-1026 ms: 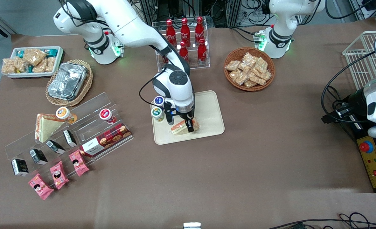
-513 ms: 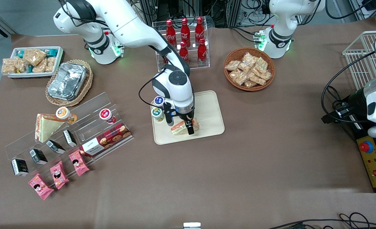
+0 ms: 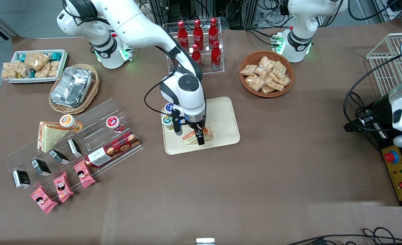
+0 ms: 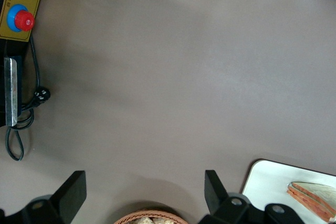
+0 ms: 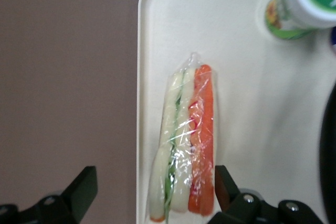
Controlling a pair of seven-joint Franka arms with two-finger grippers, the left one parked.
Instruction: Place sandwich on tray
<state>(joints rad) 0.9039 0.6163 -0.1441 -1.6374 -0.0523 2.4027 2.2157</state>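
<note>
Sandwich down on the tray, sitting right by its near rim

The sandwich [image 5: 185, 142] lies flat on the tray [image 3: 224, 117], close to the rim nearest the front camera, with bare tray farther in. Two cups [image 3: 168, 119] stand at the tray's edge toward my arm's end. My gripper [image 3: 199, 135] hangs just above the sandwich, fingers [image 5: 84, 187] spread wide on either side, not touching it.

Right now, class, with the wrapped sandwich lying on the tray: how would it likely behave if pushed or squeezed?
The sandwich probably squashes easily: soft bread and filling layers show through thin film. The glossy wrap may slide on the smooth tray. Lying flat, it seems unlikely to roll. The open gripper hangs just above it.
</note>
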